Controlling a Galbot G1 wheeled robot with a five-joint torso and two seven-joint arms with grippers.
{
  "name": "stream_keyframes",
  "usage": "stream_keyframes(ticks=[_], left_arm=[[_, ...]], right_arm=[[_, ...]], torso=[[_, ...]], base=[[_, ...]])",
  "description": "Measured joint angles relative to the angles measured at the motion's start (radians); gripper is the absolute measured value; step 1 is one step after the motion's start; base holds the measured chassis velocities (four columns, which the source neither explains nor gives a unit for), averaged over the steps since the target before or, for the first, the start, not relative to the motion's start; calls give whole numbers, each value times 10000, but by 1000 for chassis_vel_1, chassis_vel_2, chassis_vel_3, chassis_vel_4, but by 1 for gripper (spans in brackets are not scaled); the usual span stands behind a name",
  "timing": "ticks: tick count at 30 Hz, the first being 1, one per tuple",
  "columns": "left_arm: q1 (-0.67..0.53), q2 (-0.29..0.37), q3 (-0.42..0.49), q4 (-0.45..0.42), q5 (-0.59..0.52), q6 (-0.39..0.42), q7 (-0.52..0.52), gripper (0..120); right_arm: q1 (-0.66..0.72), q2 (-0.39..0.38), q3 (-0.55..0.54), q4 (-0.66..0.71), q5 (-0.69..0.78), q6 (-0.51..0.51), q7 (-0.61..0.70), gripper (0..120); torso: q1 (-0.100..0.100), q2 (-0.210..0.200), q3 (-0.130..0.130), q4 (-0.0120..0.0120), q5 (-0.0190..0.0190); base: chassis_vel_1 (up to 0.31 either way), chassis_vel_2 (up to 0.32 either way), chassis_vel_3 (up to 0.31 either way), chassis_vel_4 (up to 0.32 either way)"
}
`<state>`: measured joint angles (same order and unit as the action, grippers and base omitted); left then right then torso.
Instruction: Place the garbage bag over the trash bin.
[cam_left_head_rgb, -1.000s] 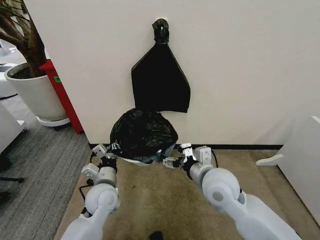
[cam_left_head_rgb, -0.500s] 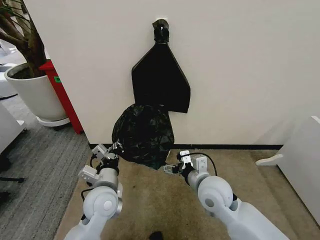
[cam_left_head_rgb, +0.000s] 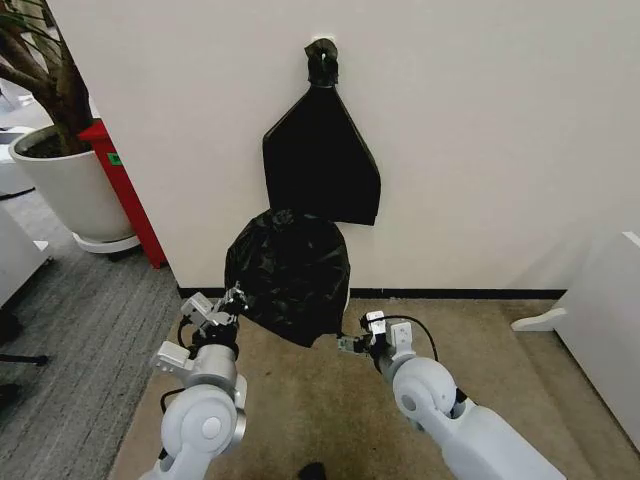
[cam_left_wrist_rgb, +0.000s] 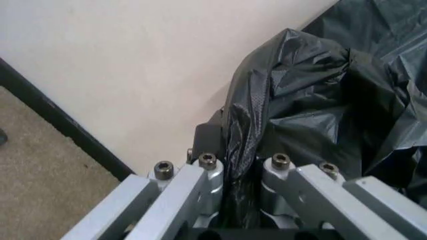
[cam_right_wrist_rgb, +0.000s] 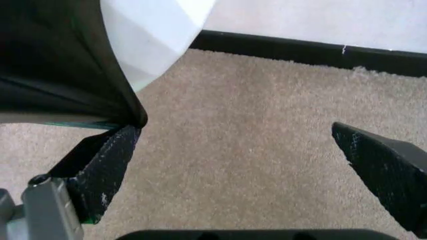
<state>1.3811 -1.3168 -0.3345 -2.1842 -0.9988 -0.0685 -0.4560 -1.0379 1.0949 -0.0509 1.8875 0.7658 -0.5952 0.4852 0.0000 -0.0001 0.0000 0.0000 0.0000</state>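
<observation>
Left end effector (cam_left_head_rgb: 232, 297) clamped on bag (cam_left_head_rgb: 290, 272) edge, plastic bunched between fingers (cam_left_wrist_rgb: 208, 172). Right end effector (cam_left_head_rgb: 348, 343) spread wide, empty, beside bag's lower corner. Since a second ago: left rose slightly, right moved down, bag drawn down over bin; bin (cam_right_wrist_rgb: 157, 35) rim no longer visible beneath from head view. Judgement: bag covers bin, right side released.

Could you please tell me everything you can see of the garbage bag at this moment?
The garbage bag is thin, glossy black plastic, heavily crinkled and puffed into a rounded bulge against the white wall, just below a flat black bag hanging there. It tapers to a low point beside the right gripper, whose fingers stand apart with one touching the bag's edge. The left gripper is shut on a bunched fold at its other side. A pale surface shows beneath its edge.
</observation>
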Motion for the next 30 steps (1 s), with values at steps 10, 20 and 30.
stream_keyframes(ticks=[10, 20, 30], left_arm=[[-283, 129, -93, 652, 79, -116, 1, 5], [-343, 344, -6, 1214, 653, -188, 238, 5], [223, 1147, 422, 1913, 3916, -467, 2386, 5]], right_arm=[[-606, -403, 101, 1611, 7, -154, -96, 100], [-1744, -1189, 879, 4193, -370, -117, -719, 100], [1074, -2596, 1923, 3435, -2843, 1729, -3783, 100]], torso=[[0, 0, 0, -1, -1], [0, 0, -1, -1, 1], [0, 0, 1, 1, 3]], base=[[0, 0, 0, 0], [0, 0, 0, 0], [0, 0, 0, 0]])
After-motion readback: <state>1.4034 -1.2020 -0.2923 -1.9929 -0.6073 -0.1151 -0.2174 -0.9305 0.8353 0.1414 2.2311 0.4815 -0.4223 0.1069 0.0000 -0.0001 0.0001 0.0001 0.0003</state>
